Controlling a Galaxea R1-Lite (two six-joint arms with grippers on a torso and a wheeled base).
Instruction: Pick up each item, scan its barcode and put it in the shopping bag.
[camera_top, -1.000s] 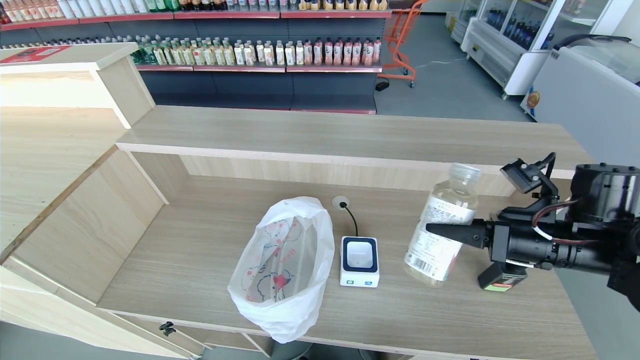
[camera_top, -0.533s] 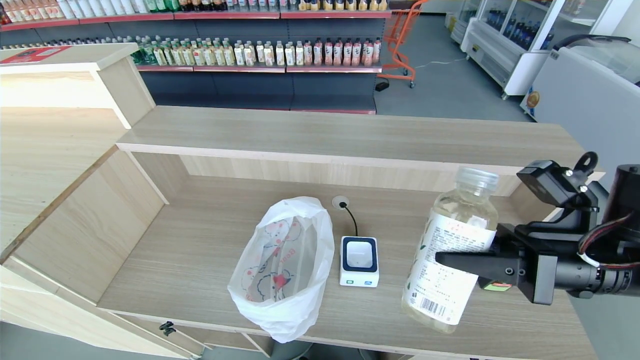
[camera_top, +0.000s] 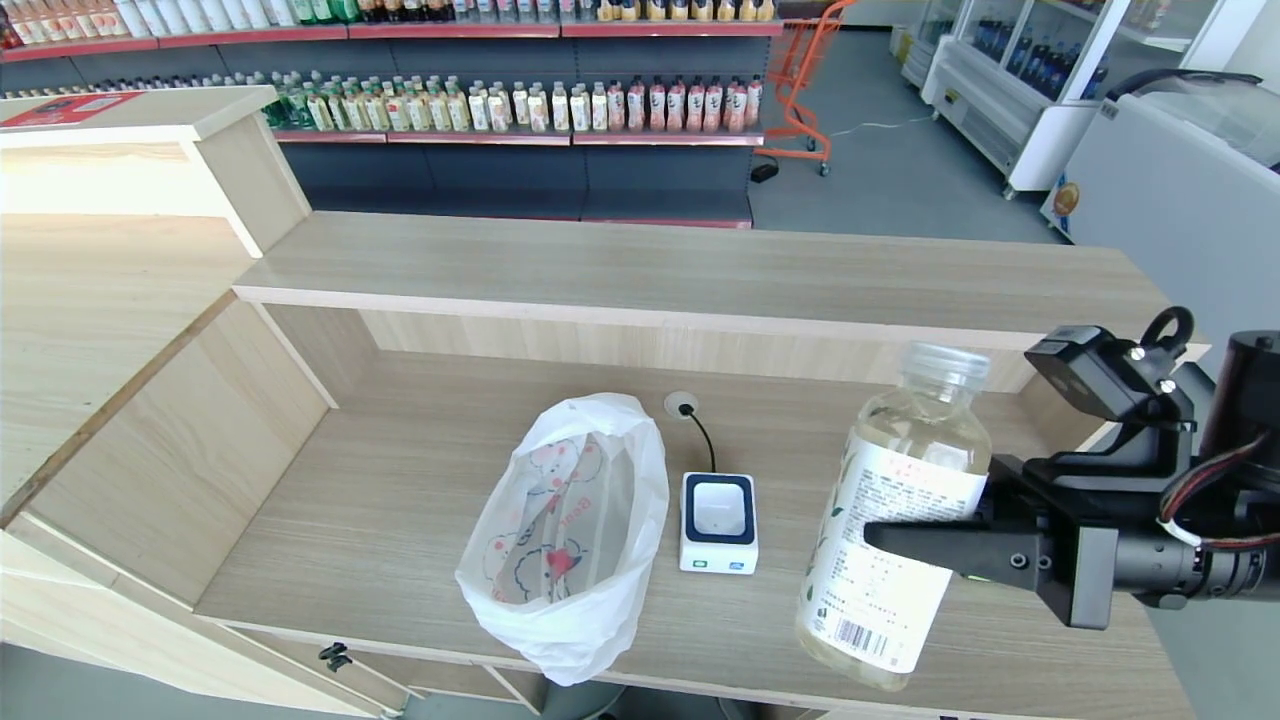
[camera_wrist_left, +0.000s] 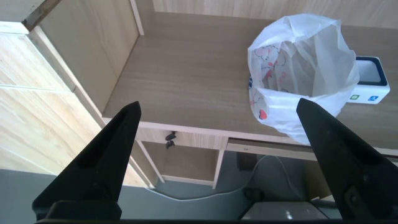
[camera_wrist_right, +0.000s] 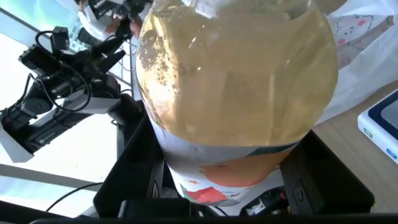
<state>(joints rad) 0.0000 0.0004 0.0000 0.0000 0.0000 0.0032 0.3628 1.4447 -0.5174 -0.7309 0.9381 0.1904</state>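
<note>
A clear, white-labelled plastic bottle (camera_top: 915, 450) is held slightly tilted above the wooden table (camera_top: 400, 520), at its right front, clamped in the right pincer (camera_top: 890, 520). A white square scanner (camera_top: 718, 520) is set between it and a white plastic shopping bag (camera_top: 570, 530). The left pincer (camera_wrist_left: 217, 109) is spread apart.

No legible text, white label (camera_top: 870, 590) on bottle (camera_top: 920, 440) gripped by right claw (camera_top: 885, 530), fine print too small, barcode (camera_top: 862, 634) at its lower edge, red lettering on bag (camera_top: 565, 520) past the claw's tips unreadable

place: shop | evidence: shelves of bottled drinks (camera_top: 520, 105), glass-door fridges (camera_top: 1040, 60), checkout counter (camera_top: 700, 265) with scanner (camera_top: 718, 520)
</note>
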